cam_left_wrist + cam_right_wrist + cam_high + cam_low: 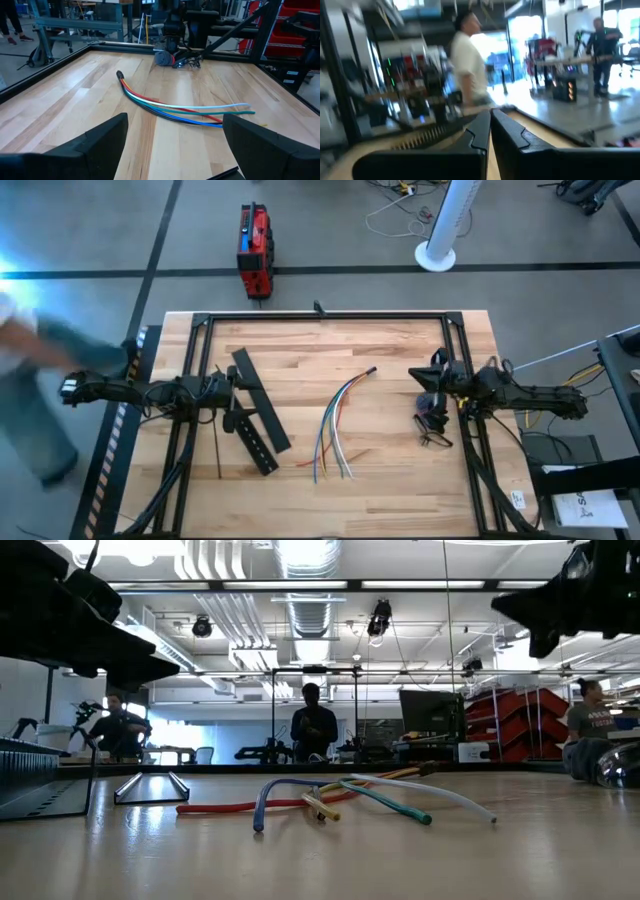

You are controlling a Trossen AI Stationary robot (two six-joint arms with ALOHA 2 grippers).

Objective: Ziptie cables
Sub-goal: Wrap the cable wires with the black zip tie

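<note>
The cables [338, 423], thin blue, green, orange, red and white wires, lie flat on the wooden table near its middle. They are gathered at a dark tip [371, 370] on the far side and fan out toward the near edge. The low view shows the cables [340, 798] from the near side, and the left wrist view shows the cables [175, 104] ahead of my fingers. My left gripper [172, 150] stands open at the table's left, pointing at them from a distance. My right gripper [490, 132] is shut at the table's right with nothing between its fingers, tipped slightly upward.
Two long black bars, one of them slotted, lie side by side left of the cables. A small tangle of dark wire [433, 428] sits below the right gripper. A black frame [320, 315] borders the table. A person [30, 370] moves by the left edge, and other people stand in the room behind.
</note>
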